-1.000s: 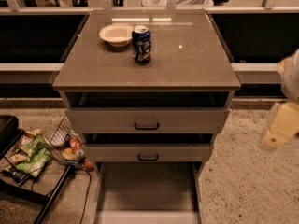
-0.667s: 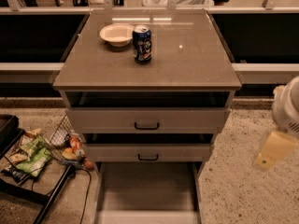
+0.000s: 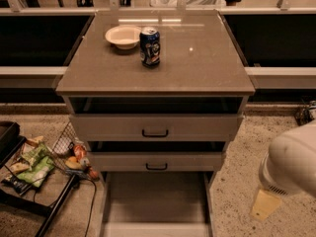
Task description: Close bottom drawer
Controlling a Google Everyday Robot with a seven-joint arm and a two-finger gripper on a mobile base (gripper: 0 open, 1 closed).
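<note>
**Bottom drawer drawn out, gripper low at the right**

The bottom drawer (image 3: pixel 155 199) is seen pulled well out of the grey-beige cabinet (image 3: pixel 74 110) towards the camera, at the lower middle of the view. Its plain grey inside is laid open, and its front panel is cut by the lower edge of the picture. Just above it the middle drawer (image 3: pixel 118 161) is found, with a small black handle at its centre, and above that the top drawer (image 3: pixel 108 126) with a wider black handle. A dark gap is seen over each of these two fronts.

On the worktop (image 3: pixel 197 68) of the cabinet a pale bowl (image 3: pixel 123 35) and a dark blue can (image 3: pixel 149 46) are set near each other, the can upright and just to the right of the bowl.

The gripper (image 3: pixel 265 205) is held low at the right of the cabinet, over the speckled floor (image 3: pixel 237 147), apart from the drawer and below the white rounded arm (image 3: pixel 294 164). Only a pale yellowish part of it is shown. Whether it is open or closed cannot be told, and nothing is seen held in it.

At the left of the cabinet a wire basket (image 3: pixel 63 141) and snack packets (image 3: pixel 32 164) are seen on the floor
</note>
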